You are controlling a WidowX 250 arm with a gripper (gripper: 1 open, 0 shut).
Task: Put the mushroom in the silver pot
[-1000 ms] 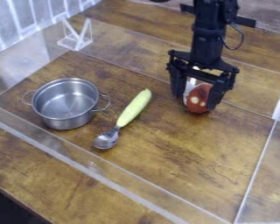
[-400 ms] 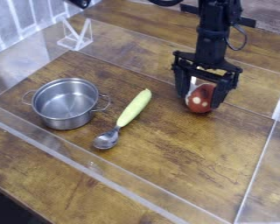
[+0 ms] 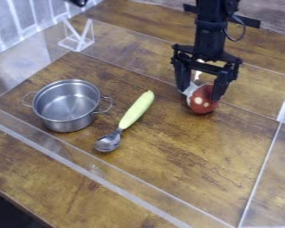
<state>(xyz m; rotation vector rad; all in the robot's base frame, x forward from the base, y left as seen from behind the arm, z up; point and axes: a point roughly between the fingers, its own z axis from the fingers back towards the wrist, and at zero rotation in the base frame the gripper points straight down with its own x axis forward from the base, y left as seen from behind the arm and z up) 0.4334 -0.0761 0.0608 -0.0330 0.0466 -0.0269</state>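
The mushroom point(image 3: 202, 101) lies on the wooden table at the right, its reddish-brown cap toward the front and its white stem toward the back. My gripper point(image 3: 205, 87) hangs straight over it, open, with a black finger on each side of the stem end. It holds nothing. The silver pot point(image 3: 65, 103) stands empty at the left, well away from the gripper.
A yellow-green banana-like piece point(image 3: 136, 109) lies between pot and mushroom, with a metal spoon point(image 3: 109, 140) at its near end. Clear acrylic walls point(image 3: 169, 207) fence the work area. A small clear stand point(image 3: 76, 36) sits at the back left.
The gripper has risen slightly above the mushroom and stayed open. The mushroom has shifted slightly on the table.
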